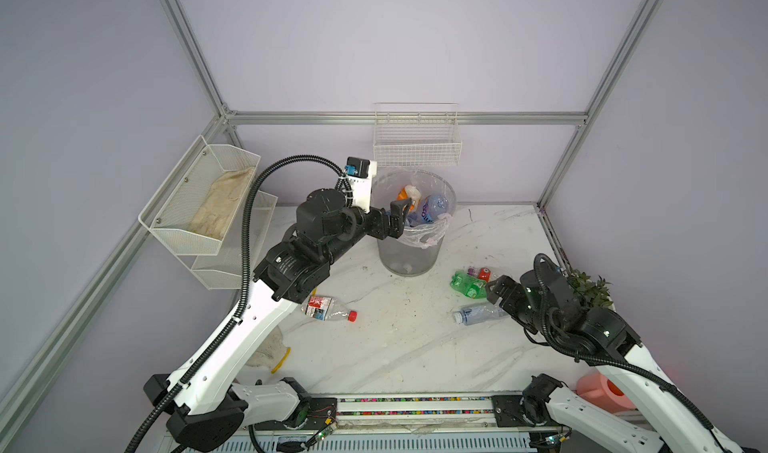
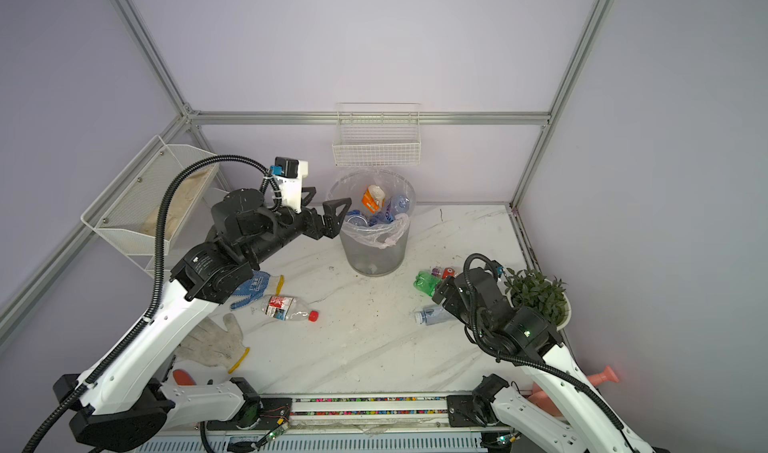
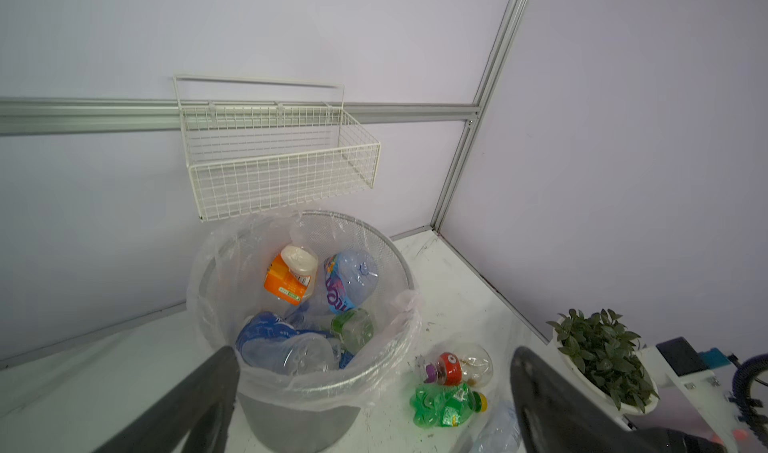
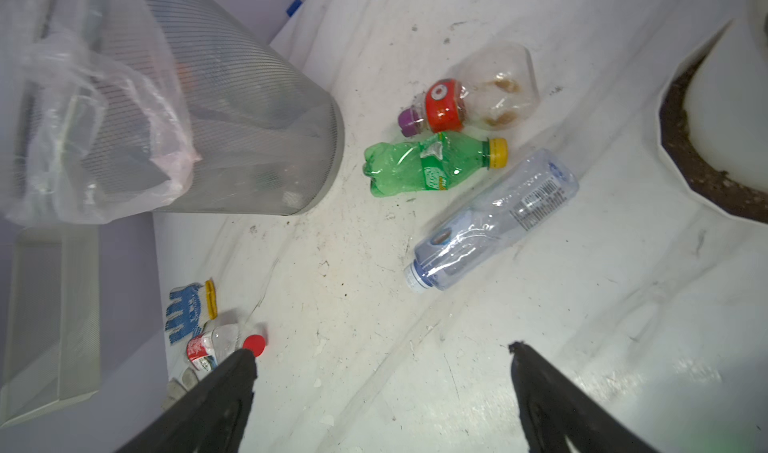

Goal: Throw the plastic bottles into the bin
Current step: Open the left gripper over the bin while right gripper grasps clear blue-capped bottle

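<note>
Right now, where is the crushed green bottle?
In both top views the green bottle lies on the table right of the bin, beside the purple-capped bottle.

white marble-look tabletop [image 1: 415, 347], pretty scuffed and speckled with dirt. the mesh bin [image 1: 409, 255] stands toward the back. right of it, a green bottle [image 4: 428, 166], a purple-capped bottle [image 4: 465, 98] and a clear bottle [image 4: 490, 222] lie on their sides close together. a red-capped bottle [image 1: 328, 309] lies well apart on the left, near a blue-dotted glove [image 2: 251, 291] and a white glove [image 2: 216, 341]. potted plant [image 2: 536, 293] sits at the right edge.
</note>
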### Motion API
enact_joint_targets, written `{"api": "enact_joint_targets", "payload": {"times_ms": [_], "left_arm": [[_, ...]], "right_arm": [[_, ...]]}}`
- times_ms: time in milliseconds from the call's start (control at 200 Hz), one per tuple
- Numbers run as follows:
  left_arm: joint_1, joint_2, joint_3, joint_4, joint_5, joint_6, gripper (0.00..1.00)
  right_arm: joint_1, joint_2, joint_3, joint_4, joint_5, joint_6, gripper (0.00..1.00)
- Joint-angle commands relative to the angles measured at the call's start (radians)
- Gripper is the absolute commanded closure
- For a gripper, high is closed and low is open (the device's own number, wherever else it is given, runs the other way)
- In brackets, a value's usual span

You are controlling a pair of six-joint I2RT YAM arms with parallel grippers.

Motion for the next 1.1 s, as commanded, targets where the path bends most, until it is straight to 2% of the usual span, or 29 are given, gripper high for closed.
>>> {"api": "enact_joint_targets", "payload": {"times_ms": [0,270,470,875,1095], "left_arm": [[-0.014,-0.095,-0.13,0.06,-0.049,-0.038,0.0],[-0.045,-0.322,-0.441,0.064,-0.094,-0.14,0.0],[-0.082,-0.419,-0.621,0.047,-0.141,-0.193,0.0],[-0.107,-0.466,-0.764,0.013,-0.136,-0.234,0.0],[-0.108,-0.457,-0.807,0.012,-0.129,-0.248,0.0]], "right_arm": [[0.003,0.044,-0.047,-0.079,0.02,0.174,0.03],[-0.001,0.163,-0.118,-0.012,0.03,0.29,0.03],[-0.038,0.325,-0.142,0.155,-0.031,0.221,0.03],[-0.197,0.538,-0.207,0.353,-0.132,0.126,0.04],[-0.239,0.62,-0.249,0.424,-0.182,0.117,0.1]]}}
